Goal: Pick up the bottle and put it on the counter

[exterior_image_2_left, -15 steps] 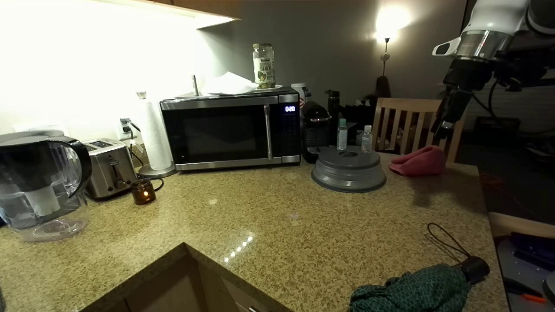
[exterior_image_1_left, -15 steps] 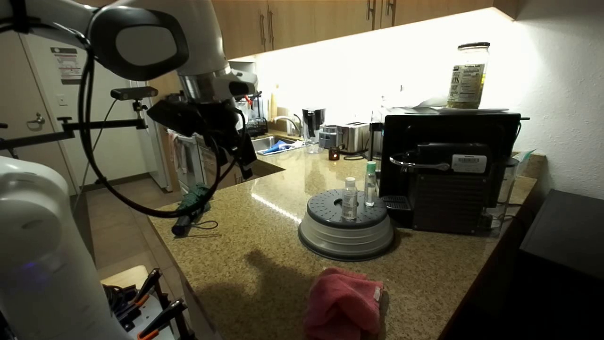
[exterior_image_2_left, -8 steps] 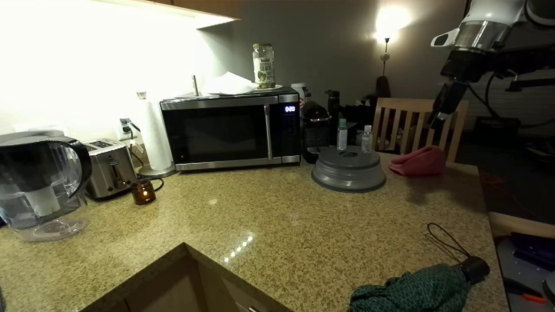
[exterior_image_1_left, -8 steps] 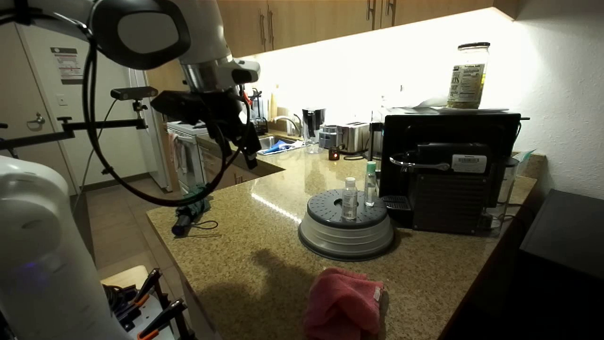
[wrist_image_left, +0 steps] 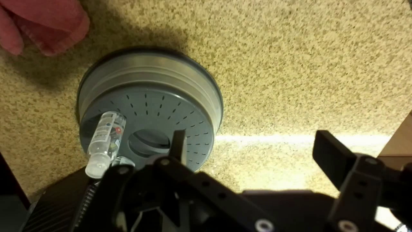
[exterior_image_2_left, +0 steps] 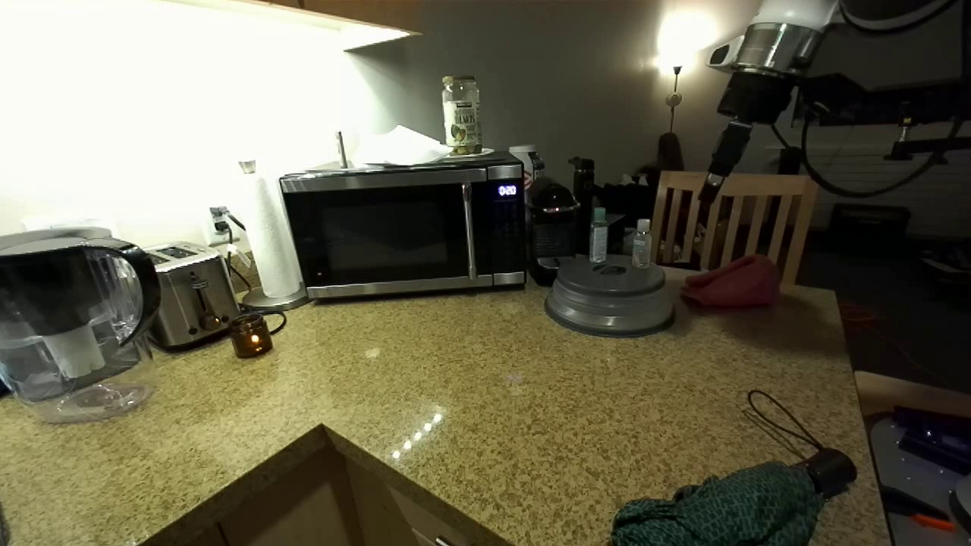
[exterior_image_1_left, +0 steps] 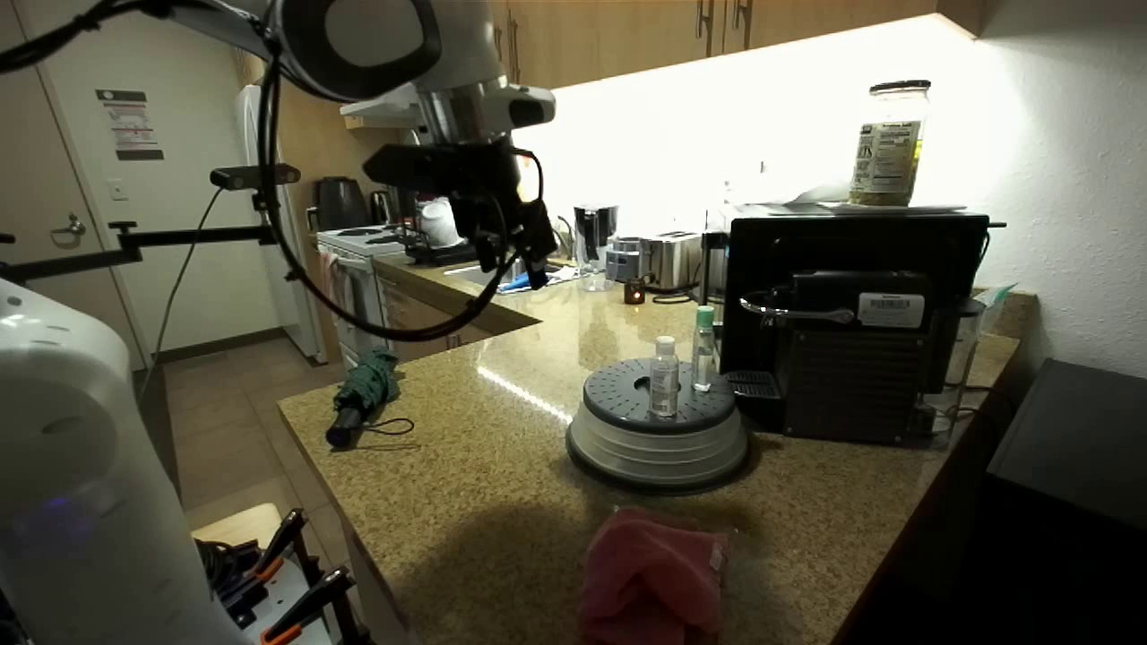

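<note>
We've got the gripper (wrist_image_left: 250,148) spread wide, and the white-capped bottle (wrist_image_left: 106,138) (our guess) stands upright, lower down, off left in the wrist view.

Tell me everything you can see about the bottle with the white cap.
The white-capped bottle is clear, slim and plastic-looking, with a printed label; the wrist view shows a red spot on its side. The cap is on. It stands upright on the round grey slotted cover, off-centre, beside but apart from the green-capped bottle. Only the cover touches it.
</note>
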You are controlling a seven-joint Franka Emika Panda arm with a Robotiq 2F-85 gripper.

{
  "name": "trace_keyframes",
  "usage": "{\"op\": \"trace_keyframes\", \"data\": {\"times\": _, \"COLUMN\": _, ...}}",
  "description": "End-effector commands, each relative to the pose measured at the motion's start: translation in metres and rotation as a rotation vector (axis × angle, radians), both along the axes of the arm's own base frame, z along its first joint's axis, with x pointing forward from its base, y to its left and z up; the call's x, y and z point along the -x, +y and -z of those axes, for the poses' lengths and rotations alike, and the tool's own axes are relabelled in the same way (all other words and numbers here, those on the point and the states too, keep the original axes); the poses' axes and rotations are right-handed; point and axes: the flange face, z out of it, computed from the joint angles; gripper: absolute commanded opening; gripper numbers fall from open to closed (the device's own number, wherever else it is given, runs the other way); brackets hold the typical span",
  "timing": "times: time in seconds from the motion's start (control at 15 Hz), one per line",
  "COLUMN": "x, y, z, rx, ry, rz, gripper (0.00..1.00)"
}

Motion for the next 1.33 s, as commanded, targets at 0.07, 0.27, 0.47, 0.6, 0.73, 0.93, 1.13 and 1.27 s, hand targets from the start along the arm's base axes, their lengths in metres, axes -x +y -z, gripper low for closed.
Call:
{"op": "trace_keyframes", "data": {"times": 0.07, "x": -0.061, "y": -0.003, "z": -0.002, "rx": 0.048, "ry": 0.028, "rz": 0.045, "gripper": 1.00}}
{"op": "trace_keyframes", "data": {"times": 0.27, "x": -0.084, "y": -0.008, "z": -0.004, "rx": 0.067, "ry": 0.050, "rz": 0.086, "gripper": 1.00}}
{"op": "trace_keyframes", "data": {"times": 0.47, "x": -0.096, "y": -0.020, "z": -0.005, "rx": 0.087, "ry": 0.064, "rz": 0.140, "gripper": 1.00}}
{"op": "trace_keyframes", "data": {"times": 0.6, "x": -0.098, "y": -0.033, "z": -0.007, "rx": 0.099, "ry": 0.068, "rz": 0.183, "gripper": 1.00}}
{"op": "trace_keyframes", "data": {"times": 0.73, "x": -0.095, "y": -0.045, "z": -0.012, "rx": 0.104, "ry": 0.064, "rz": 0.231, "gripper": 1.00}}
{"op": "trace_keyframes", "data": {"times": 0.93, "x": -0.089, "y": -0.061, "z": -0.018, "rx": 0.112, "ry": 0.060, "rz": 0.298, "gripper": 1.00}}
{"op": "trace_keyframes", "data": {"times": 1.13, "x": -0.085, "y": -0.072, "z": -0.017, "rx": 0.116, "ry": 0.070, "rz": 0.354, "gripper": 1.00}}
{"op": "trace_keyframes", "data": {"times": 1.27, "x": -0.085, "y": -0.079, "z": -0.014, "rx": 0.120, "ry": 0.092, "rz": 0.390, "gripper": 1.00}}
